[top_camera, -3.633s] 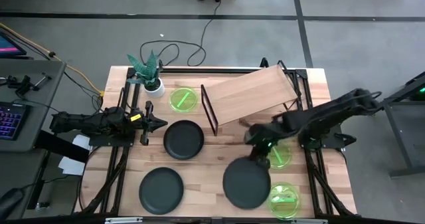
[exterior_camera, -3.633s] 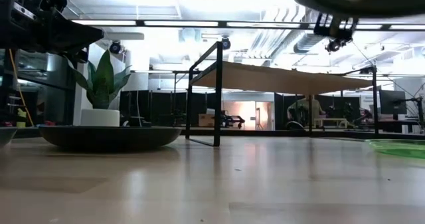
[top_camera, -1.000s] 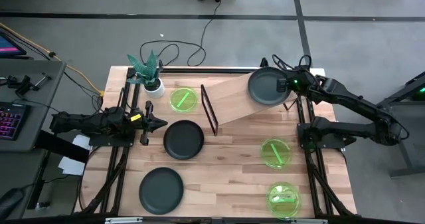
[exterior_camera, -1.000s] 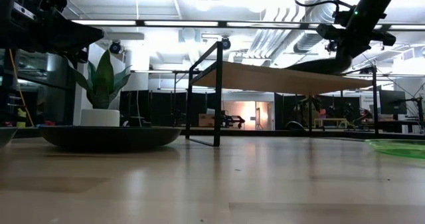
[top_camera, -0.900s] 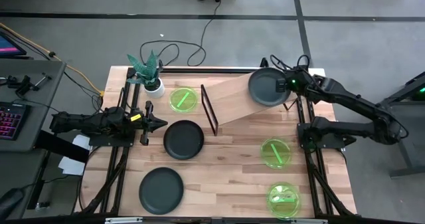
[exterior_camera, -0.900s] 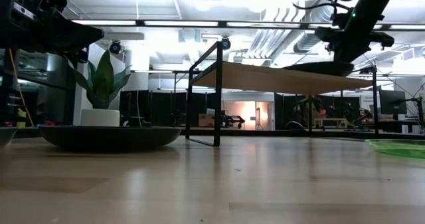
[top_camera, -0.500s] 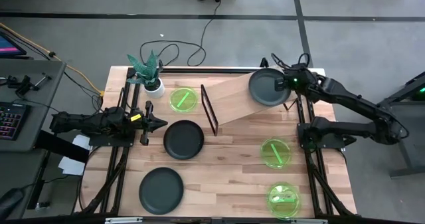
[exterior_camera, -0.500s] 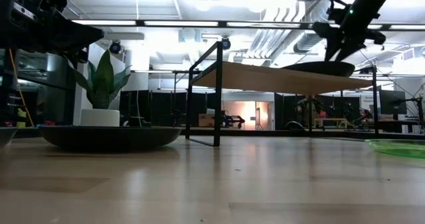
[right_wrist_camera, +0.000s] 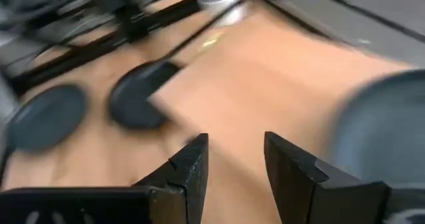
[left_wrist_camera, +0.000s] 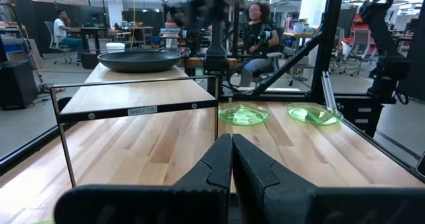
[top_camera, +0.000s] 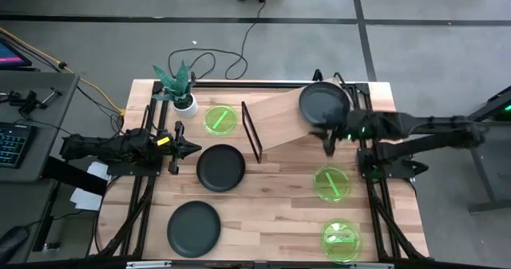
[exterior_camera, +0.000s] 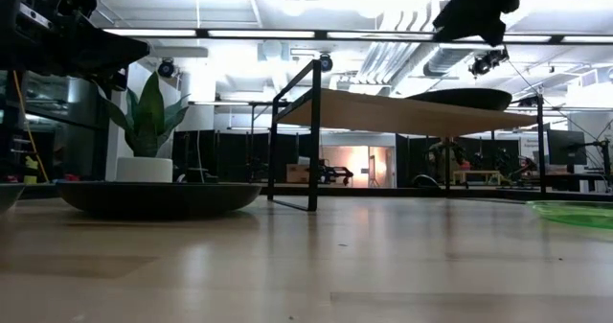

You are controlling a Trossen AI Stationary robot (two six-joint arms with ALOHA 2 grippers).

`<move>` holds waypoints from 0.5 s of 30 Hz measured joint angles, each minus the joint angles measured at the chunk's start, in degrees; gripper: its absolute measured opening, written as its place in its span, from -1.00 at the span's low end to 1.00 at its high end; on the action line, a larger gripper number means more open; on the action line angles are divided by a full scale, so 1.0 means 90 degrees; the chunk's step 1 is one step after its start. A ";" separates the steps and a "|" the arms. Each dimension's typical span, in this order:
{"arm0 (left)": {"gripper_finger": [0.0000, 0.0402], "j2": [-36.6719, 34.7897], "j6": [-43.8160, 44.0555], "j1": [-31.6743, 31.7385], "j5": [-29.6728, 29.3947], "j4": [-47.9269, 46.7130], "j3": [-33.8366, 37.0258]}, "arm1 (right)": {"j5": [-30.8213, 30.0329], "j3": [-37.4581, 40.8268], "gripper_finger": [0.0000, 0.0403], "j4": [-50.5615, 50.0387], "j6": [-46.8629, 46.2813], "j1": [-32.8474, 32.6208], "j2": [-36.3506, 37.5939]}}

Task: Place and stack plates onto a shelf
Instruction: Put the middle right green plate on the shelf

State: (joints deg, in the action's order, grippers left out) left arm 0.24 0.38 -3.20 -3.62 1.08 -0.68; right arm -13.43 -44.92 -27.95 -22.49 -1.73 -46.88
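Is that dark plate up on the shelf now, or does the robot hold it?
On the shelf: the dark plate rests there alone; the right gripper is off it, fingers open.

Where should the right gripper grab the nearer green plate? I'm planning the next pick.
By its raised rim, coming from above on the right arm's side. The green plate lies flat on the table, so only its edge offers grip; the open right gripper hovers close by.
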 joint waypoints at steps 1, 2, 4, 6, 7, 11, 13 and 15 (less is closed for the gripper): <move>-0.98 -0.0001 0.0000 0.0000 0.0000 0.0000 -0.0001 | -0.0003 0.0133 -0.36 0.0201 0.0006 -0.0248 -0.0034; -0.98 -0.0001 0.0000 0.0000 0.0001 0.0000 -0.0001 | -0.0005 0.0269 -0.36 0.0364 0.0004 -0.0481 -0.0050; -0.98 0.0001 0.0000 0.0000 0.0001 0.0000 -0.0001 | -0.0010 0.0481 -0.36 0.0430 -0.0108 -0.0892 -0.0046; -0.98 0.0001 0.0000 0.0000 0.0001 0.0000 0.0001 | -0.0010 0.0663 -0.36 0.0318 -0.0322 -0.1228 -0.0038; -0.98 -0.0001 0.0000 0.0000 0.0001 0.0000 0.0000 | -0.0007 0.0732 -0.36 0.0188 -0.0504 -0.1384 -0.0027; -0.98 -0.0001 0.0000 0.0000 0.0000 0.0000 0.0001 | 0.0116 0.0802 -0.36 -0.0518 -0.1709 -0.1971 -0.0044; -0.98 0.0000 0.0000 -0.0001 0.0001 0.0000 -0.0001 | 0.0191 0.0805 -0.36 -0.0713 -0.2380 -0.2298 -0.0090; -0.98 -0.0001 0.0000 -0.0001 0.0001 0.0000 0.0000 | 0.0199 0.0805 -0.36 -0.0622 -0.2819 -0.2662 -0.0225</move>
State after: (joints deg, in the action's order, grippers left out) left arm 0.23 0.38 -3.21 -3.62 1.08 -0.68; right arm -11.64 -37.67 -33.54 -47.86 -25.68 -48.91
